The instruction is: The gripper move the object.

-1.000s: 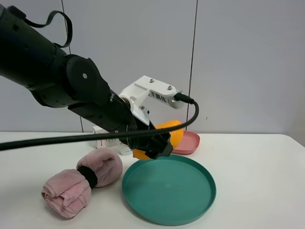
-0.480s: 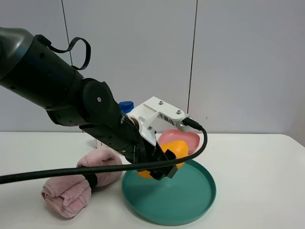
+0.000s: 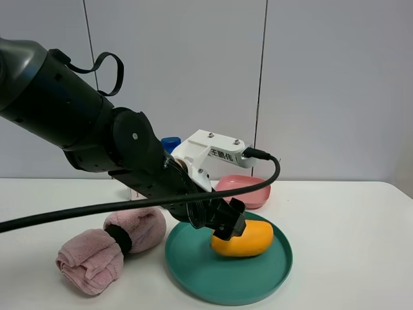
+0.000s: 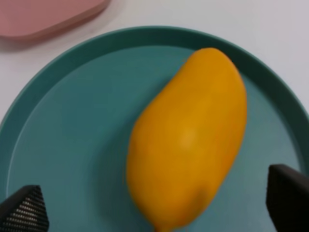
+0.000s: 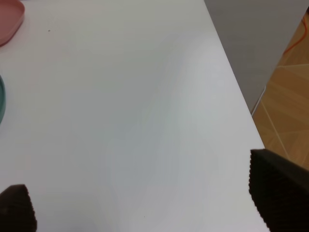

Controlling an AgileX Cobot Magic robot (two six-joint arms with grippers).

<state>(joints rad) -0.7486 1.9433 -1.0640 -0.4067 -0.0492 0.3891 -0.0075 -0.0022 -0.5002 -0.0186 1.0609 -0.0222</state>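
While the mango (image 3: 245,239) lies on the teal plate (image 3: 200,266), the left end effector (image 3: 232,221) gapes wide, holding nothing.

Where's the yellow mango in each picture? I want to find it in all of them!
Exterior high: the mango lies on the teal plate, low and a bit right of the middle.
Left wrist: the mango fills the middle, lying on the teal plate.
Right wrist: no mango; only a sliver of the teal plate shows at the edge.
Shared landmark: the pink dish, in all three.
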